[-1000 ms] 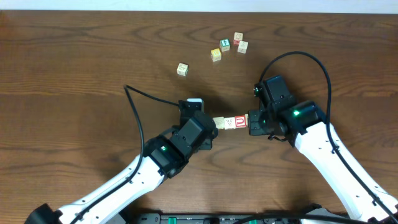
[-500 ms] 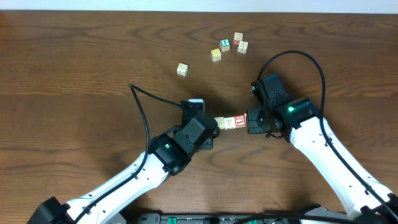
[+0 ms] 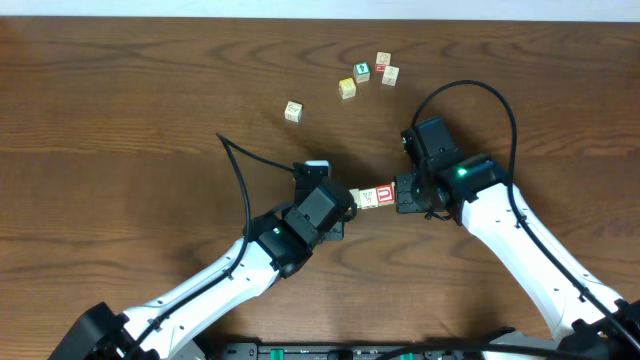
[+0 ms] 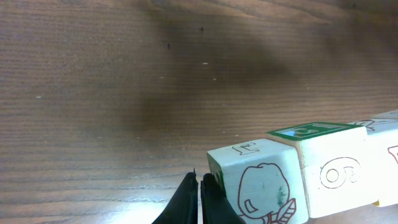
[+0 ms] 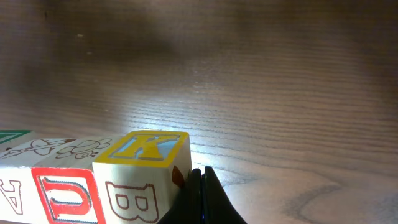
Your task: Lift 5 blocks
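Observation:
A short row of pale-wood blocks (image 3: 374,197) lies end to end between my two grippers at the table's middle. My left gripper (image 3: 349,201) is shut, and its fingertips press the row's left end. The left wrist view shows that gripper (image 4: 199,186) against a block with an apple drawing (image 4: 261,183), beside a green-topped block (image 4: 326,168). My right gripper (image 3: 401,194) is shut against the right end. In the right wrist view the gripper (image 5: 200,180) touches a yellow K block (image 5: 140,168), next to the red U block (image 5: 65,196). The row is held up off the table.
Several loose cubes lie at the back: one alone (image 3: 293,111), a yellow-faced one (image 3: 347,88), a green-faced one (image 3: 361,71) and two more (image 3: 386,68). Black cables arc over both arms. The table's far edge runs along the top.
Both arms and the pinched row have come down slightly. Both grippers stay shut against the row's ends.

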You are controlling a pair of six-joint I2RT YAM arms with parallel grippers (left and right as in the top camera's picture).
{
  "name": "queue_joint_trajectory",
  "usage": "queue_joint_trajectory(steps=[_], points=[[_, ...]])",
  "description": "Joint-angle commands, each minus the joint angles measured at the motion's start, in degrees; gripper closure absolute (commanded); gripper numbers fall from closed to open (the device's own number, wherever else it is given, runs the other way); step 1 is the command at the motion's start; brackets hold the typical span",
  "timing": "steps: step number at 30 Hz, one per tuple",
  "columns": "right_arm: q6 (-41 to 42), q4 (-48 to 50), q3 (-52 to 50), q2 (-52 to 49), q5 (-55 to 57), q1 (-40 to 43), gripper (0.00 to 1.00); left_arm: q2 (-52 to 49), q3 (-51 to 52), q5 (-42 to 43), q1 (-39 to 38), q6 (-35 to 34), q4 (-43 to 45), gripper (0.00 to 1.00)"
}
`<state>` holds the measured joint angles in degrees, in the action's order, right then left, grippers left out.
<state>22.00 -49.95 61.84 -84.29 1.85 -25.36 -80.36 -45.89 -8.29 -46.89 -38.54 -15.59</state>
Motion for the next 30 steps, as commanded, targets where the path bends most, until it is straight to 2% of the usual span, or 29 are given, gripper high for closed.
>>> queue_joint_trajectory(steps=[1, 9, 30], points=[[1.2, 2.5, -0.5, -0.5, -16.1, -3.2, 0.99, -0.5, -4.5, 10.7, -2.0, 0.5, 4.4, 0.93], [1.8, 5.9, -3.8, -0.5, -16.3, -3.2, 0.99, -1.3, -4.5, 10.7, -2.0, 0.6, 4.5, 0.93], [2.4, 8.5, -3.9, -4.2, -17.6, -3.2, 0.99, -5.6, -4.3, 12.4, -2.1, 0.2, 6.9, 0.93]])
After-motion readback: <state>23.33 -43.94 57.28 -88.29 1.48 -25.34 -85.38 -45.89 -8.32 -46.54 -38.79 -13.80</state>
